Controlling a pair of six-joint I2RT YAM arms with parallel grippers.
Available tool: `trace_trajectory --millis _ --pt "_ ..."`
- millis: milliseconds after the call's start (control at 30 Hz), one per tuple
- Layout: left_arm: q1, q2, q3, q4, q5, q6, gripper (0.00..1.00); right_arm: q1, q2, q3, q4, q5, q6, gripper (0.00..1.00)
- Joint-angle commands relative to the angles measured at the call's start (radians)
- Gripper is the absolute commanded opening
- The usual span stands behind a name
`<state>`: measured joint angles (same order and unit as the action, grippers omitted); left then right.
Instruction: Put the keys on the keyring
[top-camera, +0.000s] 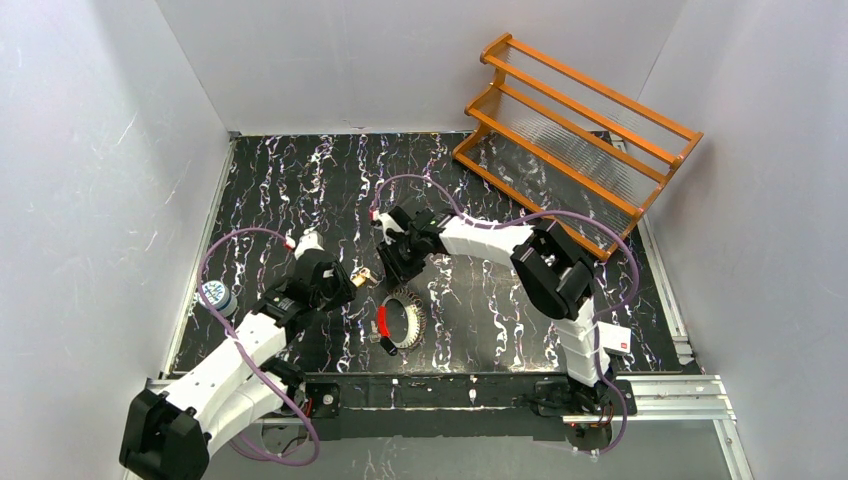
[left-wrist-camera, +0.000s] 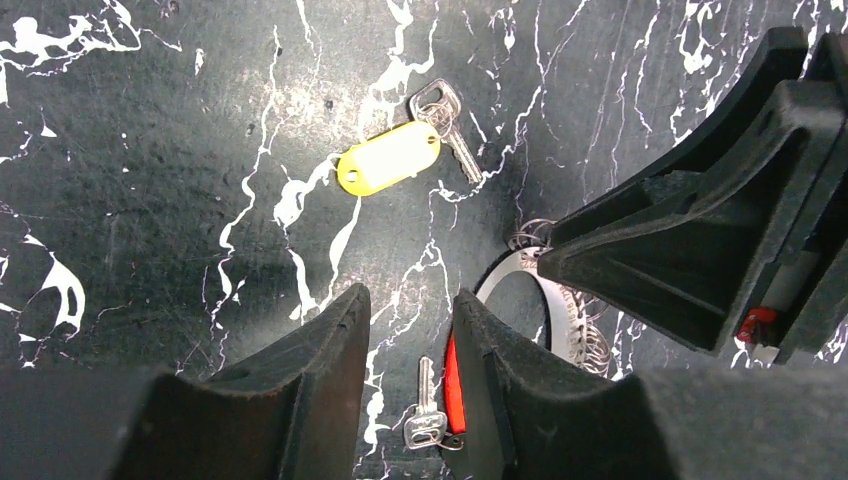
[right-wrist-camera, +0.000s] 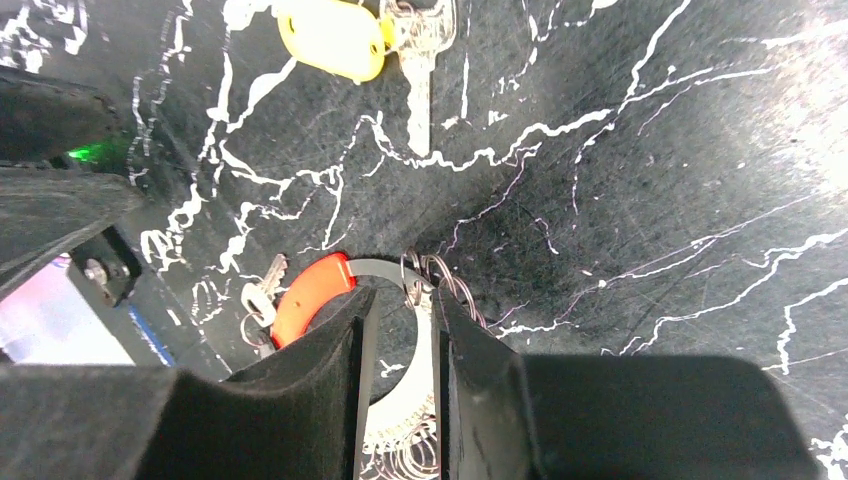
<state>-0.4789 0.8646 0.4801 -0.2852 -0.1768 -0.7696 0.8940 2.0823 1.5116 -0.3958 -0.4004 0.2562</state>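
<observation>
Two keys in play here, and one keyring. The keyring (top-camera: 419, 320) lies flat on the black marbled counter (top-camera: 300, 180) between the two arms: a whitish-silver band with one red section (right-wrist-camera: 310, 295) and a crowd of little wire loops strung along it, too many to count.

First key, the small key (left-wrist-camera: 424, 410), silvery, lies just beside that red section, and I can't say whether it's threaded on. Second one, the tagged key (right-wrist-camera: 420, 60), also silvery, lies a bit farther up the counter, joined to a yellow tag (left-wrist-camera: 388, 158). The tag's label window is washed out by glare, nothing readable.

The left tool (left-wrist-camera: 410, 300) hangs over the small key with its fingers apart and the small key and the ring's red section showing between them. It's gripping nothing.

The right tool (right-wrist-camera: 402, 295) straddles the ring's band, with a narrow gap between its fingers. Whether it's actually pinching the band, I cannot tell.

Back right, one orange wooden rack (top-camera: 580, 130) stands on the counter. There's a white piece with a red mark on the counter beside the right arm, too small to read.
</observation>
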Motion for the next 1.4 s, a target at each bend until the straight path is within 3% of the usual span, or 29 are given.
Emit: trace_trajectory --millis 0,233,400,733,800,1000,1367 --pt "0.006 0.008 -0.011 -0.024 -0.02 -0.008 0.35 0.037 0.016 0.058 -0.057 0.087 -0.036 0.34" --pt "0.006 0.032 0.004 -0.011 -0.014 0.007 0.35 0.062 0.031 0.078 -0.077 0.12 -0.049 0.33" --pt "0.006 0.031 0.007 -0.004 -0.007 0.016 0.35 0.066 0.032 0.077 -0.072 0.117 -0.049 0.16" --pt "0.006 0.002 0.008 -0.005 -0.006 0.038 0.35 0.065 -0.01 0.047 -0.062 0.132 -0.077 0.02" --pt "0.006 0.003 0.005 -0.003 -0.003 0.038 0.35 0.065 -0.022 0.035 -0.053 0.115 -0.077 0.04" --pt "0.006 0.007 0.001 0.006 0.009 0.041 0.35 0.064 -0.05 0.021 -0.054 0.094 -0.054 0.33" --pt "0.006 0.008 -0.011 0.02 0.023 0.041 0.35 -0.002 -0.119 -0.045 -0.033 0.035 0.011 0.35"
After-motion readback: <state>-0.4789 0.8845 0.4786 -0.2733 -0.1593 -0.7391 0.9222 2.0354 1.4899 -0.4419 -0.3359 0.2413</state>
